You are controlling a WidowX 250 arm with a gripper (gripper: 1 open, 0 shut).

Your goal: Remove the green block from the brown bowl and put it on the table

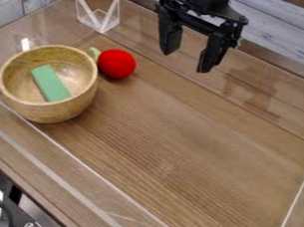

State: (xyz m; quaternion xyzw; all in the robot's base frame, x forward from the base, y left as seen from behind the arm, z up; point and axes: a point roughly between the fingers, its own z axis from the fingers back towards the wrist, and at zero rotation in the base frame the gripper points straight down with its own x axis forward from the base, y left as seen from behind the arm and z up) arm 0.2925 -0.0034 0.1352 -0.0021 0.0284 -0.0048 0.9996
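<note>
Currently my gripper hangs above the far part of the worktop, pointing down, jaws spread wide and grasping nothing. Block lies flat inside the bowl, resting aslant on the bowl's floor. Bowl sits at the left side of the worktop, near the clear wall. Ball rests just beside the bowl's far rim, between bowl and gripper.
</note>
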